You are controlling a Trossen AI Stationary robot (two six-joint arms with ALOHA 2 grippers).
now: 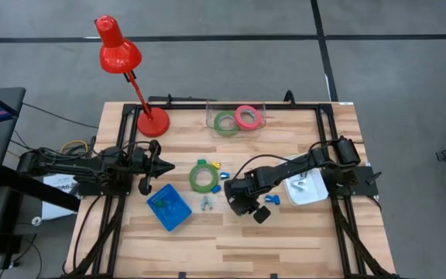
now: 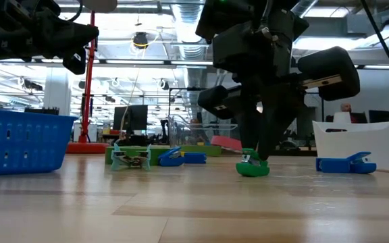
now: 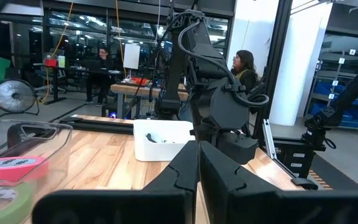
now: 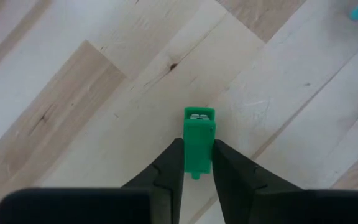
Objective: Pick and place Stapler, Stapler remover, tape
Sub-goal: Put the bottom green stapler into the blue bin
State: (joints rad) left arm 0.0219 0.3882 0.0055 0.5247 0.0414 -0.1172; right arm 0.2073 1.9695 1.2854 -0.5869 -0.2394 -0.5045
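While the left gripper (image 1: 168, 165) is waiting shut near the table's (image 1: 285, 248) left edge, the right gripper (image 4: 197, 163) is pinching a small green stapler (image 4: 198, 142) on the wood near mid-table, short of the front edge. Green tape (image 1: 203, 176) is lying just behind; two more rings are sitting in the clear tray (image 1: 259, 122) at the back edge.

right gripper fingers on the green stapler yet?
Touching. Right wrist view: both fingers press the sides of the green stapler, no gap showing.

Shut tool (image 3: 199, 180) (white bin (image 3: 160, 138) beyond)
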